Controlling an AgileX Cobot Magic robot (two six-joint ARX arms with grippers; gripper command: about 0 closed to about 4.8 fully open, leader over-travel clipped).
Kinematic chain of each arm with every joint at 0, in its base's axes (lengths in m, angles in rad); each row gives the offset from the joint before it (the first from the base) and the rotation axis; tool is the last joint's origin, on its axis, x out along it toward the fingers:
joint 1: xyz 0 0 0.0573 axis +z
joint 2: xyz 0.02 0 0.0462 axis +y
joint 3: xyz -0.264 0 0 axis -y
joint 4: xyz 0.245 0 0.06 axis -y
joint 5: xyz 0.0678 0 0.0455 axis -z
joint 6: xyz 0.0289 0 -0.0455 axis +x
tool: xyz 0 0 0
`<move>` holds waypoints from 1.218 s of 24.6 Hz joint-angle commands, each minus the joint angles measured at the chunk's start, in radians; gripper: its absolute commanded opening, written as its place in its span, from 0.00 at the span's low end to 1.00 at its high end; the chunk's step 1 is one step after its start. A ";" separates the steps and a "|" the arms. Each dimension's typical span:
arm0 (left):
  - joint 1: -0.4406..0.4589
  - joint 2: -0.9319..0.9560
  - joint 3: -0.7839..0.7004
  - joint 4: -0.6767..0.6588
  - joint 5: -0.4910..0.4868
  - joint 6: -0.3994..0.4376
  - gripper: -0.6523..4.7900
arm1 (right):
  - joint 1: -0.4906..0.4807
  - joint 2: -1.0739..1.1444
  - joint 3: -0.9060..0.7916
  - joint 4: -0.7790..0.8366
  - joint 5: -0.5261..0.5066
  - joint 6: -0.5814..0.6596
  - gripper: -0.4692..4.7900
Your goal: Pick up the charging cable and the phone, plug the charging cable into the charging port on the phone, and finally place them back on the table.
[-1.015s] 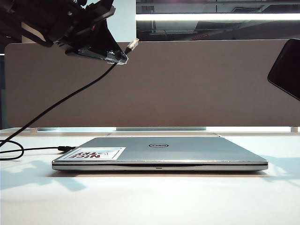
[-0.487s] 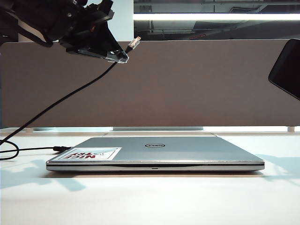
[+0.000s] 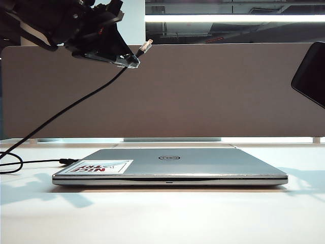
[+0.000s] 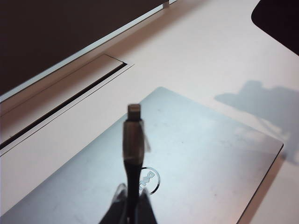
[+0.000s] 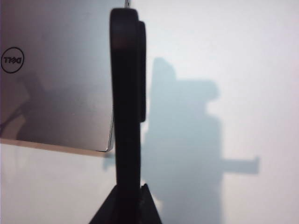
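Nothing shifted since earlier, left gripper (image 3: pixel 129 60) raised, jaws clenched on charging cable (image 4: pixel 133 140), right gripper (image 5: pixel 127 196) aloft grasping phone (image 5: pixel 127 93), laptop (image 3: pixel 170 165) on surface (image 3: pixel 162 218).

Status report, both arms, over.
Left end effector shut on charging cable, raised. Right end effector shut on phone, raised. Unplugged; laptop below.
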 commanded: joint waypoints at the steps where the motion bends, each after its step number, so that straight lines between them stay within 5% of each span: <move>1: -0.001 -0.004 0.006 0.017 0.002 0.003 0.11 | 0.000 -0.005 0.010 0.031 -0.008 0.003 0.08; 30: -0.003 -0.004 0.006 0.008 0.002 -0.159 0.11 | 0.029 0.087 0.010 -0.131 0.038 -0.028 0.08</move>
